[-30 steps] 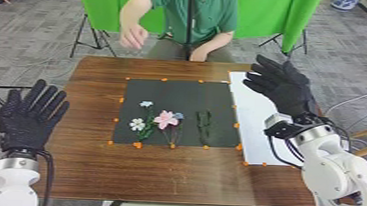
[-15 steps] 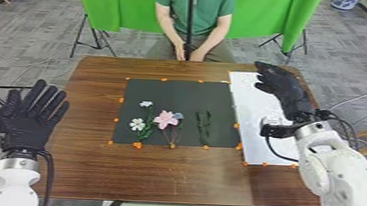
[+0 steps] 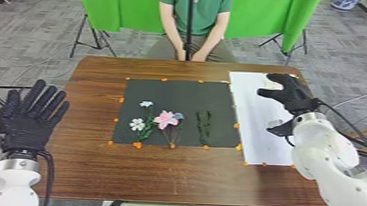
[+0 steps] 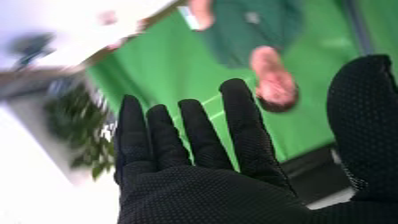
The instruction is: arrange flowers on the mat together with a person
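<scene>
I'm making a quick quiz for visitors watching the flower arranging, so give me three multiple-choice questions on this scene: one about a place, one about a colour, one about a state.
1. In the head view, where is the pink flower relative to the green leafy stem?
A. To its left
B. To its right
C. On top of it

2. What colour is the sheet beside the mat?
A. Red
B. Yellow
C. White

3. How are the fingers of the robot's left hand?
A. Curled into a fist
B. Straight and spread
C. Pinching a flower

Answers:
1. A: the pink flower lies left of the stem on the mat.
2. C: the sheet is plainly white against the dark mat.
3. B: its gloved fingers extend apart and hold nothing.
</scene>
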{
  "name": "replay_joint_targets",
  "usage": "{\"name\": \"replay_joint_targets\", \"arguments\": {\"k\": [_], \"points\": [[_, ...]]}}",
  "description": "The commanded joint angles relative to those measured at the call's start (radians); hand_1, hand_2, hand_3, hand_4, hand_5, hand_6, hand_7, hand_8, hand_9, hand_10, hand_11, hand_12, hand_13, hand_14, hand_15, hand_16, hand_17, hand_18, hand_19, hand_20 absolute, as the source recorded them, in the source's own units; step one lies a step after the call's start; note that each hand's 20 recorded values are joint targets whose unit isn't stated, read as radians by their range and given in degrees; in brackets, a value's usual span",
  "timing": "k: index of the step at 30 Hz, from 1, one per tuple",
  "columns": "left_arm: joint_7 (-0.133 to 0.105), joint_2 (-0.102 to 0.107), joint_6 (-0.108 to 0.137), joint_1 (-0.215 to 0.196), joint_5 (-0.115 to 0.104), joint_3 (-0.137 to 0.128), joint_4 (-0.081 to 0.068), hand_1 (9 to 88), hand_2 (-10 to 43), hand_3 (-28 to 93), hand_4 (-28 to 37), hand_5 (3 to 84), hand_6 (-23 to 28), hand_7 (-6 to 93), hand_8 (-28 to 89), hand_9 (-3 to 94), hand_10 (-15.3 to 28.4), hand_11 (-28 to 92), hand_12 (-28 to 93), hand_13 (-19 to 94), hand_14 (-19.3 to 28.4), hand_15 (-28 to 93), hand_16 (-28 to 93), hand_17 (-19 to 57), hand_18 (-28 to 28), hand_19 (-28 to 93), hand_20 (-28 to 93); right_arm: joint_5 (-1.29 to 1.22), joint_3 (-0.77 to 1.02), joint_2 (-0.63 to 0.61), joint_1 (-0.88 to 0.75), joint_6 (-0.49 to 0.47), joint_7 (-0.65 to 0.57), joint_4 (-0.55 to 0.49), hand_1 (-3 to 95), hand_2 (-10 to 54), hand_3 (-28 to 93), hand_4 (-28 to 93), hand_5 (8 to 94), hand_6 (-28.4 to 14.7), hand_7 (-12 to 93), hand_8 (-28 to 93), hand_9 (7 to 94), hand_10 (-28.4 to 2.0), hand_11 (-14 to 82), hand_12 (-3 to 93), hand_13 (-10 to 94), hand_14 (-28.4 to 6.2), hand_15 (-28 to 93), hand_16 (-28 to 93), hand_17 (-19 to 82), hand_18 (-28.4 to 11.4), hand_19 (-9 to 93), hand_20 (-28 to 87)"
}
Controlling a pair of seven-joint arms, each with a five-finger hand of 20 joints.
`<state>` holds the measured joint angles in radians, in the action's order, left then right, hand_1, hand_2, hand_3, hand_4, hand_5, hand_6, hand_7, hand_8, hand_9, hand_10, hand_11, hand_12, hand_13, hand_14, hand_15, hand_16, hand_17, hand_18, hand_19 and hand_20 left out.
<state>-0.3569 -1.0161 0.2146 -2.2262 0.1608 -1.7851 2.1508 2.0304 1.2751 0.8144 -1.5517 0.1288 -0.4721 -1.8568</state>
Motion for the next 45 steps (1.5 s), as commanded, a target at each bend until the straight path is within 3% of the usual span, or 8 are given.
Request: {"name": "replay_joint_targets", "arguments": {"k": [1,8,22,27,29,34,41,45], "points": [[0.007,-0.01,0.0,-0.021,0.0,0.017,-0.003,25.8,12.9,68,-28.3,41.5,7.1,11.3,-9,37.3,14.3,17,9,29,14.4,27,-5,-5.4,14.3,31,14,0.215,0.017,-0.043,0.11,-0.101,-0.017,0.112,23.0,-3.7,73,-21,33.2,-4.0,12,-8,26.3,-18.1,0.0,16.7,15,-17.5,5,24,5,-17.3,35,8],[0.011,-0.007,0.001,-0.021,-0.009,0.035,-0.007,25.9,13.0,68,-28.3,41.5,7.2,11.4,-9,37.5,14.4,18,9,29,14.5,28,-5,-5.3,14.3,31,14,0.112,-0.051,-0.061,0.242,-0.225,-0.019,0.25,24.2,-5.8,73,-21,31.8,-4.1,10,-7,24.7,-18.1,-0.8,17.0,15,-17.7,5,23,6,-17.4,35,8],[-0.002,-0.008,0.017,-0.025,-0.019,0.036,0.001,25.8,13.0,68,-28.3,41.6,7.3,12.0,-9,37.5,14.3,18,10,29,14.6,28,-5,-5.4,14.3,31,14,0.056,-0.248,-0.067,0.426,-0.272,-0.02,0.453,36.6,-9.5,77,-26,29.1,-4.7,12,-8,25.5,-18.2,-0.6,17.3,17,-17.1,11,19,9,-18.2,40,8],[0.001,-0.012,0.018,-0.01,-0.022,0.042,-0.001,25.9,13.1,68,-28.3,41.6,7.3,12.1,-9,37.4,14.4,18,10,29,14.6,29,-5,-5.4,14.3,31,14,0.053,-0.237,-0.059,0.4,-0.298,-0.042,0.455,39.8,-9.5,79,-27,29.2,-5.0,14,-9,27.3,-18.1,1.2,17.0,21,-15.9,15,19,13,-18.2,44,10],[-0.013,-0.013,0.007,-0.013,-0.056,0.041,0.004,26.0,13.2,68,-28.3,41.6,7.4,12.2,-9,37.3,14.5,18,10,29,14.6,29,-5,-5.4,14.3,31,14,0.063,-0.23,-0.055,0.394,-0.327,-0.037,0.455,41.8,-9.5,80,-28,30.7,-5.4,17,-10,30.2,-18.0,4.1,15.7,28,-14.2,20,17,17,-18.4,48,12],[-0.011,-0.012,0.005,-0.012,-0.038,0.032,0.003,26.0,13.3,68,-28.3,41.7,7.4,12.3,-9,37.5,14.6,18,10,29,14.6,29,-6,-5.4,14.3,31,14,0.064,-0.228,-0.053,0.381,-0.341,-0.026,0.461,45.5,-9.5,81,-28,32.3,-7.5,16,-10,34.3,-17.9,6.5,15.0,34,-12.8,24,16,22,-17.6,54,14],[-0.003,-0.014,0.01,-0.007,-0.032,0.034,0.0,25.9,13.4,68,-28.3,41.8,7.5,12.4,-9,37.5,14.6,19,10,29,14.6,29,-6,-5.4,14.3,32,14,0.075,-0.277,-0.057,0.373,-0.281,-0.043,0.476,52.7,-9.5,78,-28,41.8,-3.8,21,-12,47.5,-12.8,14.9,16.6,48,-8.4,33,18,29,-15.9,64,20],[0.002,-0.013,0.01,-0.005,-0.026,0.034,-0.001,26.0,13.5,68,-28.3,41.8,7.5,12.4,-9,37.6,14.7,19,10,29,14.6,29,-6,-5.4,14.3,32,14,0.092,-0.308,-0.056,0.365,-0.216,-0.046,0.48,60.9,-9.5,66,-28,49.8,0.4,29,-15,57.9,-9.0,22.3,20.5,58,-3.2,32,35,34,-13.8,65,29]]}}
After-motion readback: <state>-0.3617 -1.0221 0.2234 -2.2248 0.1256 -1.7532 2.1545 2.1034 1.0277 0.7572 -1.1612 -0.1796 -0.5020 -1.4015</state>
